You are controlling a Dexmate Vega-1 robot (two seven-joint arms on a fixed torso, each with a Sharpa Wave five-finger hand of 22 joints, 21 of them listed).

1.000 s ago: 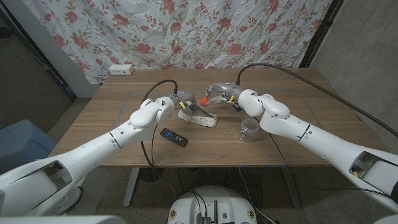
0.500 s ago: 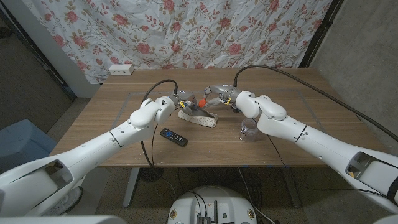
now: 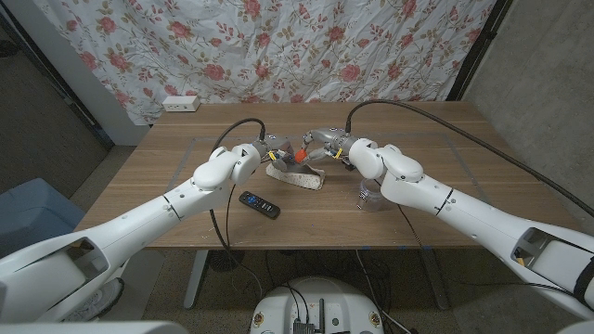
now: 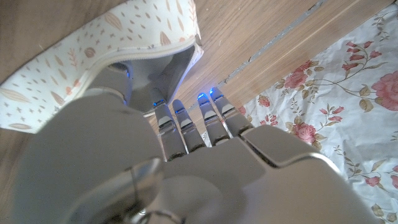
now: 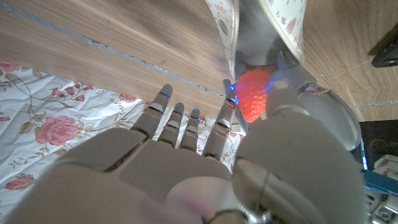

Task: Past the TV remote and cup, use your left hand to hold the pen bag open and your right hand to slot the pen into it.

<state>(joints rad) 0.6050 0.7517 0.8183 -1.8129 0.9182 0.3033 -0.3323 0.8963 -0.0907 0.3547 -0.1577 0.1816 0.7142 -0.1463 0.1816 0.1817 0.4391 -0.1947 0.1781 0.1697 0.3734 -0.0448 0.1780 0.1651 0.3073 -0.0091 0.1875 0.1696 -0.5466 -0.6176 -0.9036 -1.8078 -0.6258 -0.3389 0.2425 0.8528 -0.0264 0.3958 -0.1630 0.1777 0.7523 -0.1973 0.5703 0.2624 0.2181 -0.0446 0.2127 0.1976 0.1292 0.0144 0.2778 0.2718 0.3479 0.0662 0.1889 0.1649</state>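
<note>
The left hand [image 3: 271, 153] is gripping the near lip of the cream fabric pen bag with a small leaf print [image 3: 295, 173], holding its mouth apart; in the left wrist view its fingers [image 4: 186, 124] are hooked at the grey lining of the opening. The right hand [image 3: 320, 145] is pinching the pen with a red strawberry-shaped top [image 3: 301, 151] between thumb and a finger — the red end is sitting right at the bag's mouth in the right wrist view [image 5: 254, 102], while the pen's shaft is hidden, so I cannot tell whether its tip is inside yet. The bag is lying on the wooden table [image 3: 167, 176], beyond the black TV remote with coloured buttons [image 3: 259, 204] and the clear plastic cup [image 3: 370, 194].

The main risk, as I judge it, is the pen tip catching on the fabric edge rather than entering, which would push the soft bag along the table or fold the opening shut. If the left hand's hold slips, the mouth is likely to collapse. The right forearm is passing close above the cup — a sideways sweep could knock it over. Letting go of the pen too early might leave it tipping out over the lip.

No brand, label or readable writing is showing on the bag, remote or cup.
</note>
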